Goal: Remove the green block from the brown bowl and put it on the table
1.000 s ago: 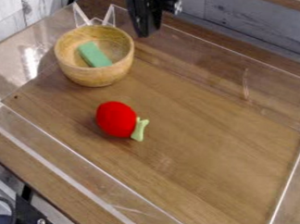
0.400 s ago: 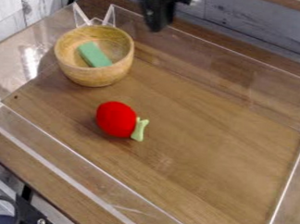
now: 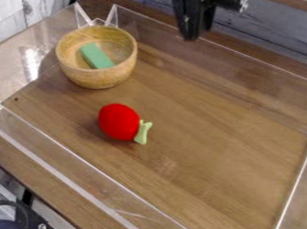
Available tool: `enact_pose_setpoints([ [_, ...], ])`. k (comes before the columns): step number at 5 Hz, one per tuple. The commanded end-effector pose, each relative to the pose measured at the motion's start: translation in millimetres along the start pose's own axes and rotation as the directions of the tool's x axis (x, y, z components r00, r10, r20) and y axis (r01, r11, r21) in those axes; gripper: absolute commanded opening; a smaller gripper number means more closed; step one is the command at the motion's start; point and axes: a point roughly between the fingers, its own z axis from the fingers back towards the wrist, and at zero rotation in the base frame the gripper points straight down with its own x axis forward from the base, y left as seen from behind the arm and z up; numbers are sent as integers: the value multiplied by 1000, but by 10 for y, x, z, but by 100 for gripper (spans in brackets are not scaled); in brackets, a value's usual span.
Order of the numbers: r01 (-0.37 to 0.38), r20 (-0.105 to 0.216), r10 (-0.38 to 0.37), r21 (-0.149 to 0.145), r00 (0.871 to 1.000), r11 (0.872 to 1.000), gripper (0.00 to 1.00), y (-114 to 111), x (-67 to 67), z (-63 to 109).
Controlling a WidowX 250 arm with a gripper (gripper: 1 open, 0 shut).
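Observation:
The green block [image 3: 96, 57] lies flat inside the brown bowl [image 3: 95, 76], which stands at the back left of the table [image 3: 206, 118]. My gripper [image 3: 189, 32] hangs near the top edge of the view, well to the right of the bowl, above the table's back part. Its dark fingers point down and look pressed together, with nothing between them.
A red ball [image 3: 116, 121] with a pale green stub [image 3: 144, 133] sits near the middle of the table. Clear plastic walls [image 3: 65, 184] run along the table's edges.
The gripper has moved to the right along the back of the table, away from the bowl. The block, bowl and ball have stayed put.

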Motion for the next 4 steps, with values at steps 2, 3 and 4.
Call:
enact_pose_setpoints([
  [2, 138, 0, -138, -31, 990, 990, 0, -405, -130, -134],
  [3, 178, -14, -179, -63, 984, 982, 0, -677, -140, -353],
  [4, 86, -14, -87, -56, 996, 995, 0, -655, -184, -587],
])
